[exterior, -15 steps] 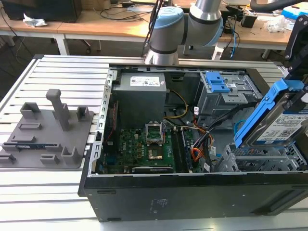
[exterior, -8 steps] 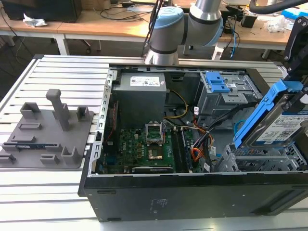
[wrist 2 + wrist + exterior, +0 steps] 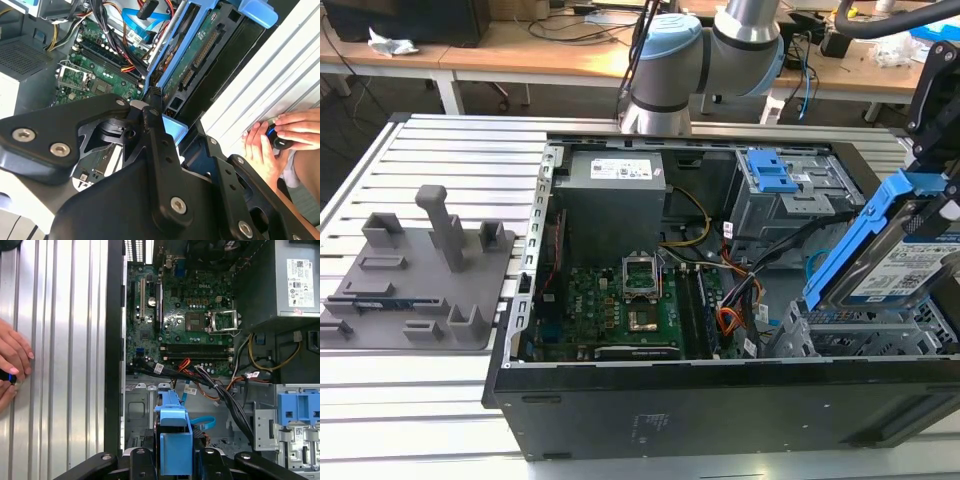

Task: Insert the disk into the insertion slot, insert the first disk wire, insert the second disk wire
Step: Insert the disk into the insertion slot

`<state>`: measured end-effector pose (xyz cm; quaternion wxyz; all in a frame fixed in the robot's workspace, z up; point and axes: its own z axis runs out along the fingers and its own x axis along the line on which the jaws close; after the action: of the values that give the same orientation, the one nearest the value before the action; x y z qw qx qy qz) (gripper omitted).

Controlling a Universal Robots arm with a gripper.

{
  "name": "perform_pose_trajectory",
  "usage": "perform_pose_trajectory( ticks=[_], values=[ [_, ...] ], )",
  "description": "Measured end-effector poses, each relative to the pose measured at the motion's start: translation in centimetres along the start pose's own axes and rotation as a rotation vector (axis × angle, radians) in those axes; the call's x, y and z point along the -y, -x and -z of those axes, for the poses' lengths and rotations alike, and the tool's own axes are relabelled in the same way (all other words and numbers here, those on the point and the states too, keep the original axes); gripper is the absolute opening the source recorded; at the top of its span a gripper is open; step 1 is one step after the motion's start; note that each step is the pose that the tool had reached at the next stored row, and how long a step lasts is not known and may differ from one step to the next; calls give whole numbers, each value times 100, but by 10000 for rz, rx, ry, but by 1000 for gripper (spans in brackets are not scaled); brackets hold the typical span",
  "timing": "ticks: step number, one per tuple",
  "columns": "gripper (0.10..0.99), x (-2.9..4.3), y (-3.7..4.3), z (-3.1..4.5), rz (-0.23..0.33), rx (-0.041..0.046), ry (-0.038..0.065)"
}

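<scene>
The gripper (image 3: 174, 459) is closed on the disk (image 3: 905, 262), with its black jaws on either side of the blue frame in the first wrist view. In the exterior view the disk hangs tilted, label showing, over the insertion slot (image 3: 865, 338). The slot is the grey perforated cage in the near corner of the computer case (image 3: 720, 415), on the exterior view's right. The low end of the disk reaches the top of the cage, though whether the two touch is hard to say from this angle. The disk is not yet seated in the bay. Behind the cage stands a taller drive unit (image 3: 772, 172) with a blue latch, and a bundle of cables (image 3: 738, 300) runs between it and the circuit board (image 3: 620, 312). A grey power supply (image 3: 613, 200) sits at the back of the case. Outside the case, a grey moulded tray (image 3: 420, 275) lies on the slatted table (image 3: 430, 410), on the exterior view's left. In the second wrist view a person's hand (image 3: 274, 136) rests on the table slats, fingers around a small dark object.
</scene>
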<state>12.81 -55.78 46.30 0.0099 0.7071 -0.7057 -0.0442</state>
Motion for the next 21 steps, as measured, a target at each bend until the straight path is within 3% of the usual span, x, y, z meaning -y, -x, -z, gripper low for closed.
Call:
perform_pose_trajectory(
  ticks=[21],
  values=[
    [365, 4, -26, -56, -2, -1, 0]
  ],
)
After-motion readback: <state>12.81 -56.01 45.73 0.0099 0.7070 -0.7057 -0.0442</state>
